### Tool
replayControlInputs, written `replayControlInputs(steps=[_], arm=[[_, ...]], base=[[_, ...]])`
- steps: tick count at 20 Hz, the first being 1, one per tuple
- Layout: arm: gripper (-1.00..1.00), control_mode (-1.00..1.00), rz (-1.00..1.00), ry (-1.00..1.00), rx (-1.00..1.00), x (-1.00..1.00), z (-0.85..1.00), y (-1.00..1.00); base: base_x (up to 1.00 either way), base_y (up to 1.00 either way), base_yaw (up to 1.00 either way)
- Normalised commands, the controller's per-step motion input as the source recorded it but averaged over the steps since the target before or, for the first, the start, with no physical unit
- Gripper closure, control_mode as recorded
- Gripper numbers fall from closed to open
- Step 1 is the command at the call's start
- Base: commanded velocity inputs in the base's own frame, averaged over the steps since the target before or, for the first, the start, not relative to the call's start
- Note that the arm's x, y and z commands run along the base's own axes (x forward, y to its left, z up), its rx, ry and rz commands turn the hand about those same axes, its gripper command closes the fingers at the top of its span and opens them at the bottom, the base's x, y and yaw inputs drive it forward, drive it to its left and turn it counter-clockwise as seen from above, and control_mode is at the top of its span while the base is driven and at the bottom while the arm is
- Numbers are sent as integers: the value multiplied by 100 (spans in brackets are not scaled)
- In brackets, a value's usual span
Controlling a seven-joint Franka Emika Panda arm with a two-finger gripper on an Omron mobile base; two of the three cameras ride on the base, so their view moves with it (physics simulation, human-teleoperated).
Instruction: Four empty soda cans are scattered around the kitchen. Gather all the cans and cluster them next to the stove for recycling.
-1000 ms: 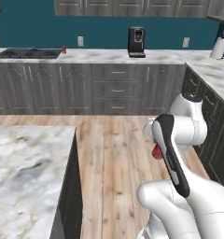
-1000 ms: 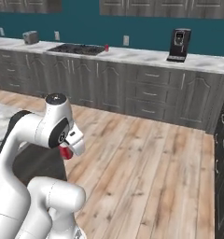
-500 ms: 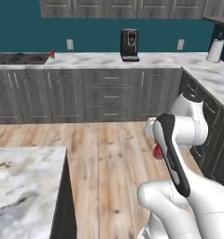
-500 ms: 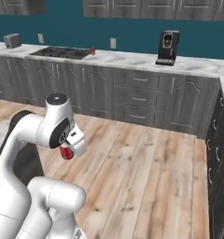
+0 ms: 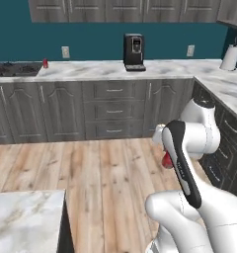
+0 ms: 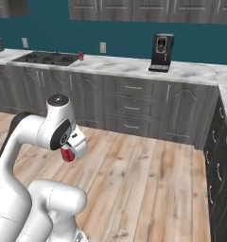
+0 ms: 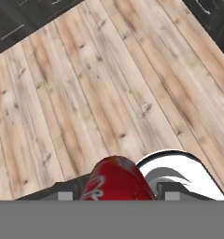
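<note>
Clamped between the fingers of the gripper (image 7: 115, 196) in the hand view is a red soda can (image 7: 116, 182), seen end-on above the wooden floor (image 7: 86, 93), the arm tucked in over the robot's own body. From the left base view, the held can (image 5: 167, 159) peeks out red beside the folded arm, while far off on the marble counter (image 5: 115, 69) a second can (image 5: 45, 63) stands just beside the stove (image 5: 12, 69), with a coffee machine (image 5: 134, 52) further along and a paper towel roll (image 5: 230, 57) in the corner. From the right base view, the carried can (image 6: 67, 154) hangs under the wrist, and the placed can (image 6: 81, 56) sits at the cooktop's (image 6: 45, 58) right edge. By my reckoning one can is delivered, one is in transit, and two are yet to be fetched.
</note>
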Motion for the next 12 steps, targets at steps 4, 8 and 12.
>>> replayControlInputs(steps=[4,8,12], arm=[[100,100,0,0,0,0,0,0],[100,100,0,0,0,0,0,0],[100,100,0,0,0,0,0,0]], base=[[78,35,-12],[70,41,-13],[67,49,-14]])
